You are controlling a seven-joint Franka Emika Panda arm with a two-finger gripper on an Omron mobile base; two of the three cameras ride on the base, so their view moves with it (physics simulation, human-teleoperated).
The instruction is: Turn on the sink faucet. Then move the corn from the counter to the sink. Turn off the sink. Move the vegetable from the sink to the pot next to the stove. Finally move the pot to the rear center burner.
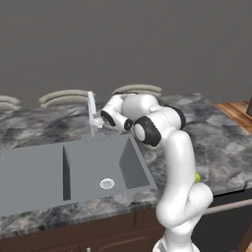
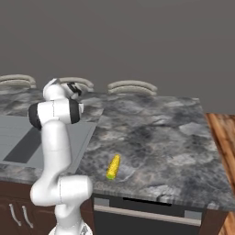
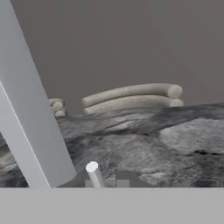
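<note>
Faucet (image 1: 91, 112): slim pale upright spout, set at the rear edge of the sink (image 1: 44, 170), behind the basin. In the hand view the spout (image 3: 26, 118) is seen close, as a broad pale bar leaning across the left side, with its thin lever (image 3: 94, 173) standing just above the finger tips.

Tool (image 1: 98, 121): brought right beside the faucet base, jaws drawn narrow, almost together. Nothing is seen held between them; whether the lever is touched cannot be told.

Sink: flat grey, one basin with a draining board to its left, let into the tabletop (image 1: 216, 142). A round silver drain ring (image 1: 107, 183) lies in the basin. No water can be made out.

Corn (image 2: 113, 166): small yellow cob with a green end, laid on the tabletop (image 2: 156, 128) to the right of the sink (image 2: 18, 137), near the front edge, well apart from the tool. In the left base view only a yellow-green sliver (image 1: 198, 176) is visible beside the arm.

Tabletop: grey, black and white marbled stone over dark brown cabinets (image 1: 98, 236).

Chair backs (image 2: 132, 87): pale curved rails ranged beyond the far edge of the tabletop.
</note>
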